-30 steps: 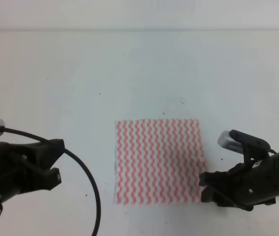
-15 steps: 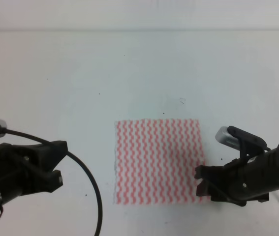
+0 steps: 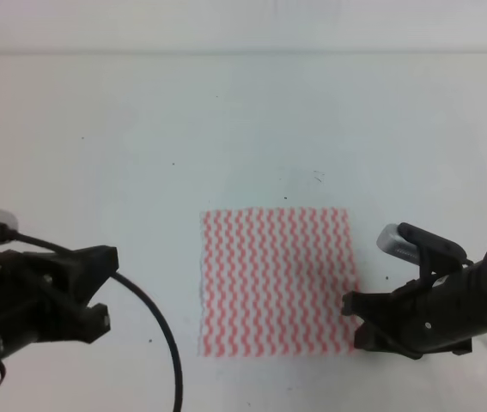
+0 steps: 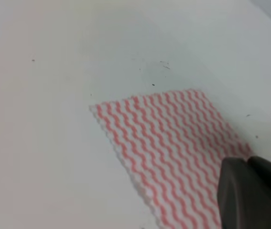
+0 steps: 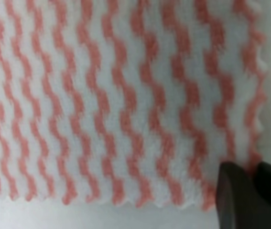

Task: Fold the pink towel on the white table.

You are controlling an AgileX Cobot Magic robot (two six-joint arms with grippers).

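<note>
Pink towel (image 3: 277, 281) flat on white table (image 3: 140, 129), near right corner at right pincer (image 3: 356, 324), opening unclear

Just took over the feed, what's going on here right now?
The pink towel lies flat and unfolded on the white table. The right gripper is at the towel's near right corner, and its wrist view shows a fingertip right over that corner; a grip isn't clear. The left gripper sits off to the left, apart from the towel.
</note>
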